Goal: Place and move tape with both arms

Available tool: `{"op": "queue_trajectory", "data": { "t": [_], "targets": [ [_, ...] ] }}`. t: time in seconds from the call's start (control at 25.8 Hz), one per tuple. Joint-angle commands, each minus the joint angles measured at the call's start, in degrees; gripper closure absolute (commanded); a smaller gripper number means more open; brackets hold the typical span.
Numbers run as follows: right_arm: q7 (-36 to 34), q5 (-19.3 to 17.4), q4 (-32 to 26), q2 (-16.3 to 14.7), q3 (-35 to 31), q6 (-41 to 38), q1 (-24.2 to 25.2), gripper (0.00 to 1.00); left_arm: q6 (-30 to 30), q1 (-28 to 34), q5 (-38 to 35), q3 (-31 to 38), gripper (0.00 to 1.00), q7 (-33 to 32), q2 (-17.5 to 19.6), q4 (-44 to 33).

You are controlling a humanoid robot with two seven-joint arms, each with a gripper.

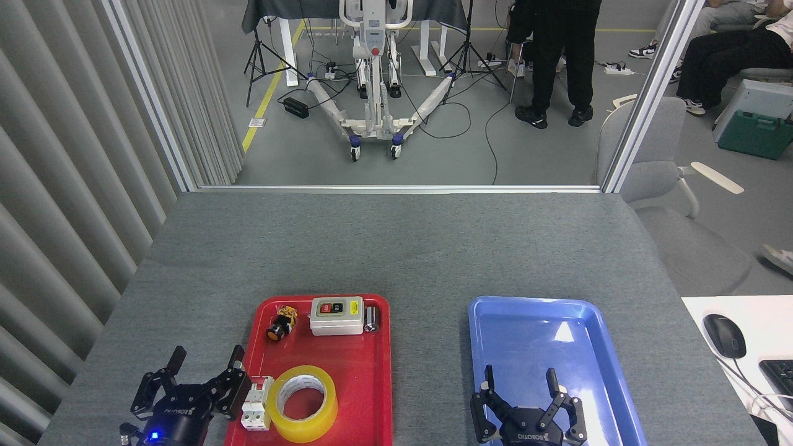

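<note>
Left claw is hovering open beside the red tray holding the tape; right claw is spreading open over the blue tray.

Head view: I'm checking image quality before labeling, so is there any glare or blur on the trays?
Head view: a white glare patch sits on the blue tray; the red tray shows only a soft sheen; the tape and both trays look sharp, with soft, faint shadows.
</note>
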Motion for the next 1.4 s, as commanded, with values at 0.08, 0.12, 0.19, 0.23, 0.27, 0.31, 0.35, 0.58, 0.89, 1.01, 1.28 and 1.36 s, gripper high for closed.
{"op": "queue_trajectory", "data": {
  "t": [0.08, 0.12, 0.19, 0.23, 0.27, 0.31, 0.35, 0.58, 0.89, 1.01, 1.28, 1.36],
  "targets": [
    [0.03, 0.07, -0.14, 0.02, -0.04, -0.97, 0.81, 0.0, -0.12, 0.0, 0.0, -0.06, 0.01, 0.71, -0.36, -0.01],
    [-0.05, 0.07, -0.14, -0.07, -0.04, -0.97, 0.9, 0.0, -0.12, 0.0, 0.0, 0.03, 0.0, 0.97, -0.36, -0.01],
    [-0.05, 0.07, 0.03, -0.16, -0.04, -0.97, 1.07, 0.0, 0.32, 0.0, 0.09, 0.21, 0.0, 0.45, -0.54, 0.16],
    [-0.05, 0.07, -0.14, -0.07, -0.04, -0.97, 1.07, 0.0, 0.41, 0.0, 0.27, 0.21, 0.0, 0.45, -0.62, 0.16],
    [-0.05, 0.07, -0.5, -0.16, -0.04, -0.97, 1.16, 0.0, 0.5, 0.0, 0.36, 0.12, 0.0, 0.45, -0.62, 0.08],
    [-0.05, 0.07, -0.76, -0.24, -0.04, -0.97, 1.07, 0.0, 0.58, 0.0, 0.36, 0.12, 0.0, 0.45, -0.71, 0.08],
    [-0.05, 0.07, -0.85, -0.77, -0.04, -0.88, 1.07, 0.0, 0.58, 0.0, 0.44, 0.12, 0.01, 0.45, -0.71, 0.08],
    [-0.05, -0.02, -0.85, -1.3, -0.12, -1.06, 0.72, 0.0, 0.58, 0.0, 0.44, 0.12, 0.01, 0.53, -0.8, 0.08],
    [-0.14, -0.11, -2.25, -1.48, 0.14, -0.44, 0.99, 0.0, -2.84, -2.02, 0.53, -2.17, 0.01, 0.36, 3.86, -0.01],
    [-0.32, -0.2, -2.52, -2.0, 0.05, -0.35, 0.99, 0.0, -9.52, -5.71, 1.23, -2.87, 0.01, 0.18, 7.46, 0.69],
    [-0.32, -0.2, -3.75, -2.44, -0.04, -0.53, 1.43, 0.0, -13.04, -17.67, 2.64, -13.59, 0.01, -17.04, 14.58, 3.94],
    [-0.32, -0.2, -3.75, -2.53, -0.21, -0.53, 1.51, 0.0, -19.01, -20.48, 2.64, -14.03, 0.01, -26.79, 16.43, 3.24]
  ]
}}
